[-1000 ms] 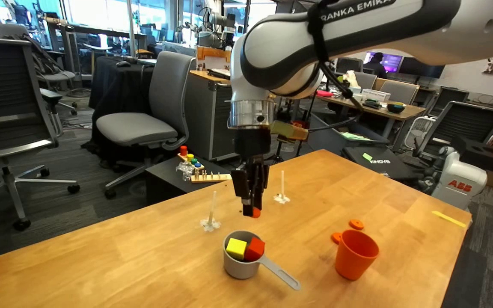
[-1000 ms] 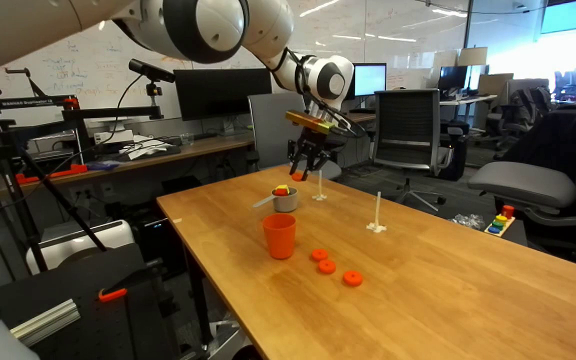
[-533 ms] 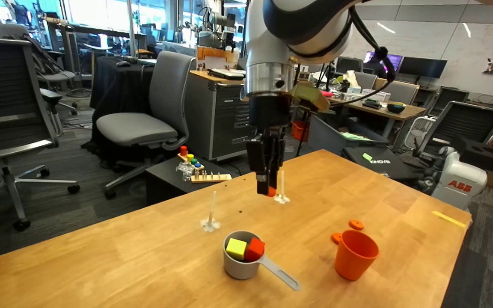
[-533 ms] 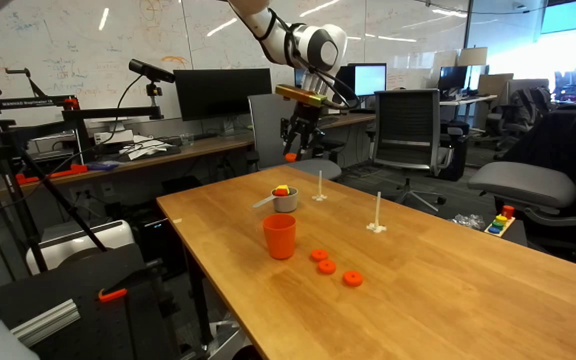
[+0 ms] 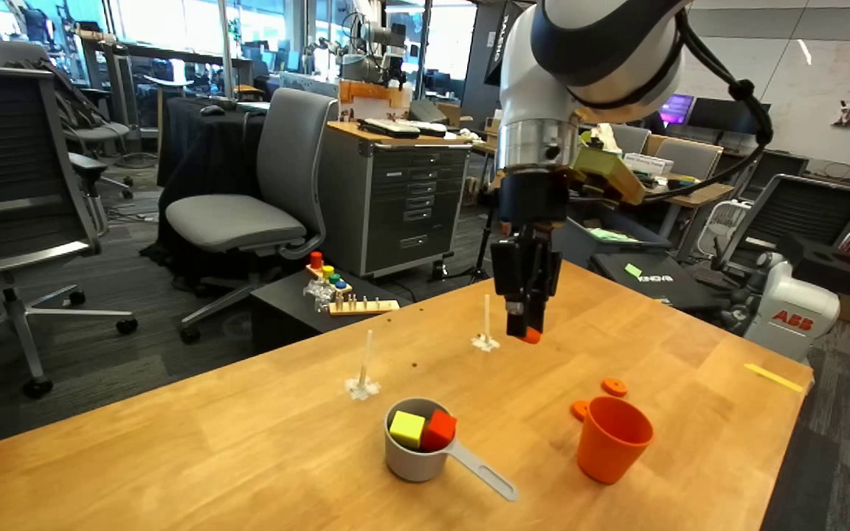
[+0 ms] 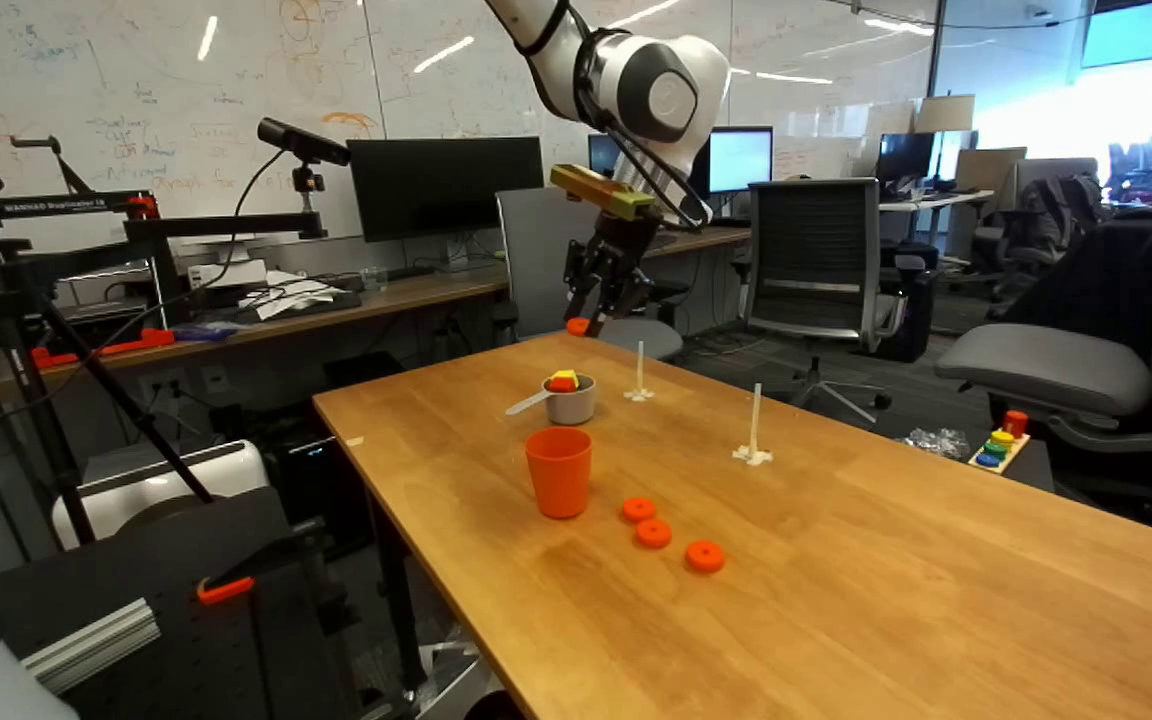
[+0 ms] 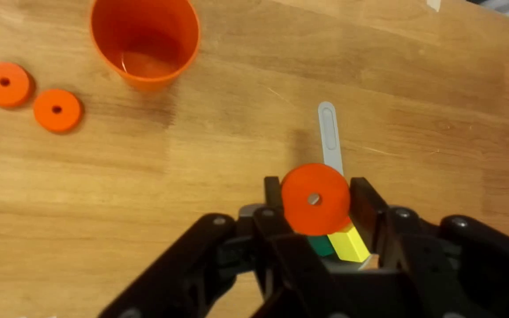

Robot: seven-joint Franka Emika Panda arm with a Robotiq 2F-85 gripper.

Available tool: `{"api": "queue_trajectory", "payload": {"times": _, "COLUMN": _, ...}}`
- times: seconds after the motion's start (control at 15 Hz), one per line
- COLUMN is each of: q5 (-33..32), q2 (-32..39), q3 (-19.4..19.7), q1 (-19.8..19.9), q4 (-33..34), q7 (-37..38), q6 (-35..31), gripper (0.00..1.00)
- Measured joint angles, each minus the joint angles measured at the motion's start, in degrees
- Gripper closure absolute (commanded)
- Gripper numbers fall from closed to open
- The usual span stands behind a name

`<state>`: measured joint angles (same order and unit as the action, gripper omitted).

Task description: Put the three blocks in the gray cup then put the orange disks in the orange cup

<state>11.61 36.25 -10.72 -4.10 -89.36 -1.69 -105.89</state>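
The hand (image 7: 315,194) is holding one orange disk (image 7: 316,218) pinched at opposite edges, above the surface (image 5: 174,457). The disk is looking light, stiff and hard to break, perhaps slick; its rounded rim is giving little contact, so gripping across the middle is probably serving best against pivoting. Beyond, the gray cup (image 5: 414,465) is standing mostly masked by hand and disk in the wrist view; the green block (image 7: 320,245) inside is showing only partly there, and not clearly in either exterior view. Farther off, three loose disks (image 6: 653,534) are lying near the orange cup (image 6: 558,485), only two appearing in the wrist view.
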Motion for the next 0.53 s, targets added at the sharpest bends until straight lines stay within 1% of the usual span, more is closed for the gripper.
{"api": "queue_trajectory", "payload": {"times": 0.27, "q5": 2.3, "q2": -5.6, "q3": 2.2, "q1": 0.7, "q4": -11.2, "q7": 1.4, "q6": -2.5, "gripper": 0.82}}
{"api": "queue_trajectory", "payload": {"times": 0.53, "q5": 2.7, "q2": -11.0, "q3": 3.2, "q1": 0.7, "q4": -23.1, "q7": 3.3, "q6": -4.4, "gripper": 0.82}}
